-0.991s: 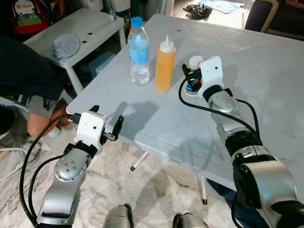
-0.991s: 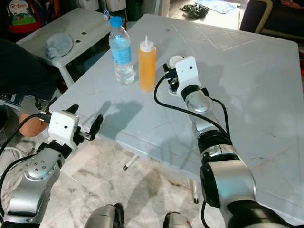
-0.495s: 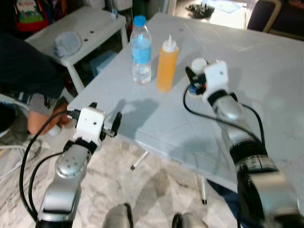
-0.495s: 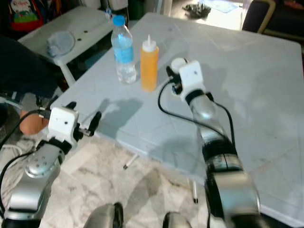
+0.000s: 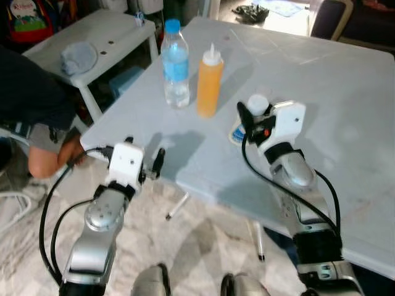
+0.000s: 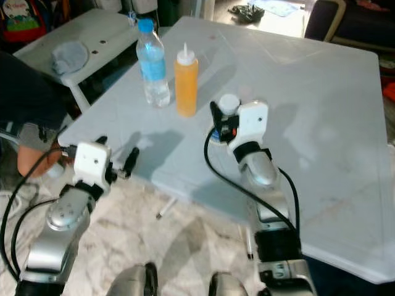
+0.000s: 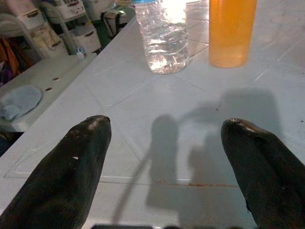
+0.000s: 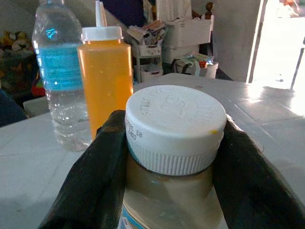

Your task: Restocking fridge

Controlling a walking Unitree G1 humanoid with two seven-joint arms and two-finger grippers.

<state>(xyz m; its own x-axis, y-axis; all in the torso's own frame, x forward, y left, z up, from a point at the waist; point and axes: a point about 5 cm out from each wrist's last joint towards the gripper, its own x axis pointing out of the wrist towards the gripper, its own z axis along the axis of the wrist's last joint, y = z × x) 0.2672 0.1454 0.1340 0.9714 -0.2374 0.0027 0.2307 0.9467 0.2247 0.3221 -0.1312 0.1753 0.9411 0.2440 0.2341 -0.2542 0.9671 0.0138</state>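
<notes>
Right gripper (image 8: 169,148) around jar (image 8: 174,157)

A lived-in home: white plastic table (image 5: 345,92) on marble floor (image 5: 197,246), a child's backpack (image 5: 21,15), plastic storage drawers (image 7: 76,36) beyond the left pincer.

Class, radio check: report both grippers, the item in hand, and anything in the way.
Right gripper shut on white-capped jar, over the table. Left gripper open, holding nothing, at table edge. Orange squeeze bottle and water bottle stand close beyond.

Bare table (image 5: 345,92) right; bottles (image 5: 210,77) left.
</notes>
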